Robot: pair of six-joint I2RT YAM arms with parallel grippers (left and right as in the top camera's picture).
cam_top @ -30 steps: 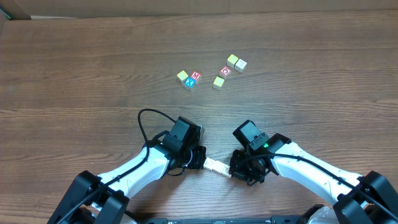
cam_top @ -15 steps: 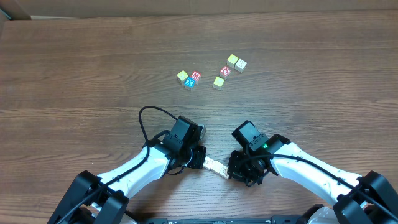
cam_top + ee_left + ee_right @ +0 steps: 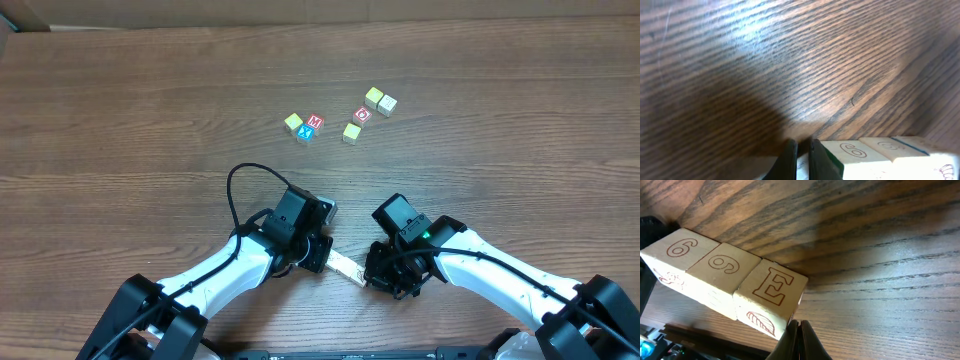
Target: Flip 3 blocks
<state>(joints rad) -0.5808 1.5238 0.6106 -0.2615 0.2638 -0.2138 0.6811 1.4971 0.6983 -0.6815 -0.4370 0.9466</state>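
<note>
Three pale wooden blocks point(image 3: 346, 267) sit pressed end to end in a short row between my two grippers near the table's front. The right wrist view shows red marks on their faces: a "6" point(image 3: 677, 250), a "9" point(image 3: 722, 265) and an "E" point(image 3: 772, 287). My right gripper point(image 3: 799, 330) is shut, its tips against the lower corner of the E block. My left gripper point(image 3: 801, 150) is shut too, and the far end block point(image 3: 860, 152) lies against its right finger. Neither gripper holds a block between its fingers. Whether the row rests on the table I cannot tell.
Further back on the wooden table point(image 3: 150, 110) lie loose blocks: a yellow-green one point(image 3: 293, 122) beside a red "M" and blue "X" block point(image 3: 311, 127), another yellow-green one point(image 3: 351, 132), a red "O" block point(image 3: 363, 114), and a pale pair point(image 3: 380, 100). A black cable point(image 3: 240, 185) loops beside the left arm.
The left gripper has edged slightly forward, and its cable loop has shifted. The right gripper and the row of blocks have barely moved.
</note>
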